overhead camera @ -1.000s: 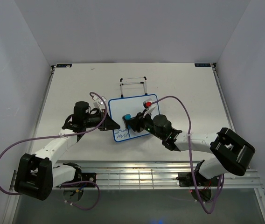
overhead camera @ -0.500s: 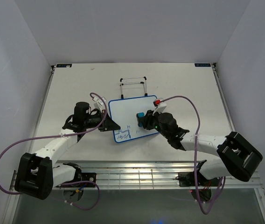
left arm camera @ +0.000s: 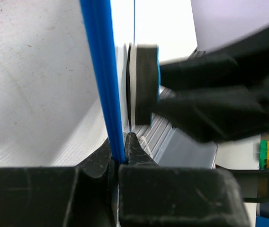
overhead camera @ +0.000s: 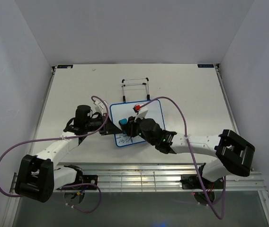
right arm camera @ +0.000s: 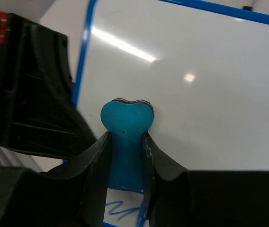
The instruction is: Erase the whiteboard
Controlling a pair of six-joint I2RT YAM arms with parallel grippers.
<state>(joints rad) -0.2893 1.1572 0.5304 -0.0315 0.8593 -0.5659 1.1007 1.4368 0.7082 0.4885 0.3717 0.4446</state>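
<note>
**Bright and Even from Above, Soft up Close**

Lit brightly and evenly from overhead, judging by the short, soft shadows on the table (overhead camera: 68, 90) in the top view. Sharp through the middle there, dimmer along the bottom edge, with the walls (overhead camera: 11, 71) splaying outward toward the corners. No harsh glare.

From the left wrist, mostly sharp at close range: blue frame of the whiteboard (left arm camera: 99, 71) a clear-edged band, eraser (left arm camera: 143, 82) fuzzy, left gripper (left arm camera: 121, 151) sunk into near-black with little detail. Pale and almost washed out on the table side.

From the right wrist, softer. Marked by one bright streak of glare and a smaller spot on the board's glossy face. Soft-edged and dark around the right gripper (right arm camera: 125, 142).
</note>
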